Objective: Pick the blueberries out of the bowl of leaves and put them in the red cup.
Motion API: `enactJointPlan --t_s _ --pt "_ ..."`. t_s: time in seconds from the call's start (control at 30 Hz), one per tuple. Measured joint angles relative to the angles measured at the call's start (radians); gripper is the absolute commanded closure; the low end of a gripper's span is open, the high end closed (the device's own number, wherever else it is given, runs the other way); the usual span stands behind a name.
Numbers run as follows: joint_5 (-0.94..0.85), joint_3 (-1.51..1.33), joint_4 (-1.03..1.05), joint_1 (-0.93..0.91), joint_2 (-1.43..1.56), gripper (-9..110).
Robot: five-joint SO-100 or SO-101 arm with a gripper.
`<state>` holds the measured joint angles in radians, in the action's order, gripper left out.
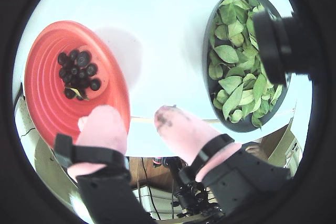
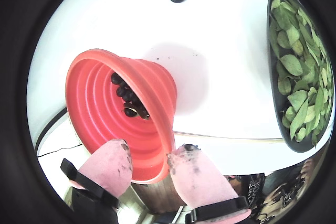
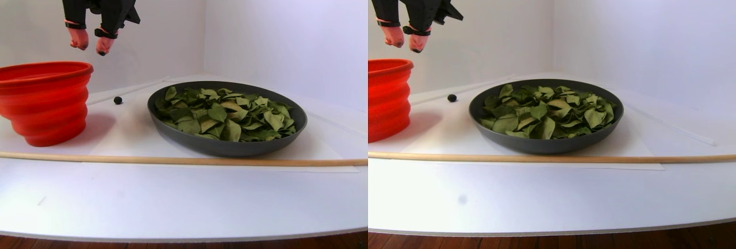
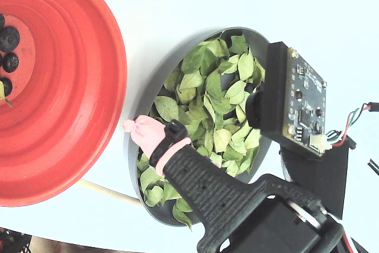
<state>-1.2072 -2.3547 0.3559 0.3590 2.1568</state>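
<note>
**Operator:** Blueberries (image 1: 77,73) are sitting in a dark cluster on the pale bottom of the red cup (image 1: 42,103), with a scrap of leaf among them. I'm holding the end effector (image 1: 140,119) high above the bench (image 3: 172,197), between the cup and the bowl (image 3: 227,145); its pink fingertips (image 2: 118,163) are standing apart with nothing between them.

**Spotter:** Any berries left in the bowl?

**Operator:** I'm seeing only leaves (image 4: 204,96) across the top in every view, so any remaining berry is lying buried or out of sight. One small dark round thing (image 3: 118,100) is resting on the bench behind the cup and bowl; it's looking berry-like, but I can't be sure.

**Spotter:** How are you expecting a berry to handle?

**Operator:** I'm judging them light, soft and round, so they're likely rolling away under a glancing touch and bruising under a hard squeeze. The dark smears on the pads are suggesting juice. I'm planning to close across the widest part, gently. The leaves are looking thin and loose, so I'm expecting one to cling along.
</note>
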Motion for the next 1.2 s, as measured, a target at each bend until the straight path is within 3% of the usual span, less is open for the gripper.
enactJointPlan --t_s 1.2 --pt "-0.235 0.003 0.025 -0.282 0.032 88"
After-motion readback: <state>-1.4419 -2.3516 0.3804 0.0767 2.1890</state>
